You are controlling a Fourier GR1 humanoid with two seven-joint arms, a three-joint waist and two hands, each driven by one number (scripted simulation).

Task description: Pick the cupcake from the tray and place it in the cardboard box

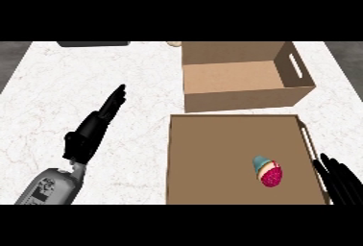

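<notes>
A cupcake [268, 171] with pink frosting and a teal wrapper lies on its side in the right half of the brown tray [212, 158]. Beyond the tray stands the cardboard box [237, 98], its top open and nothing visible inside. My right hand [342, 185] shows at the lower right, just outside the tray's right rim, fingers straight and apart from the cupcake. Over the white counter to the left of the tray, my left hand [92, 129] rests open with fingers pointing away from me.
A dark flat object [93, 43] lies at the counter's far edge on the left. A small pale thing [174, 43] sits beside the box's back left corner. The white marble counter [142, 72] ends at both sides in grey floor.
</notes>
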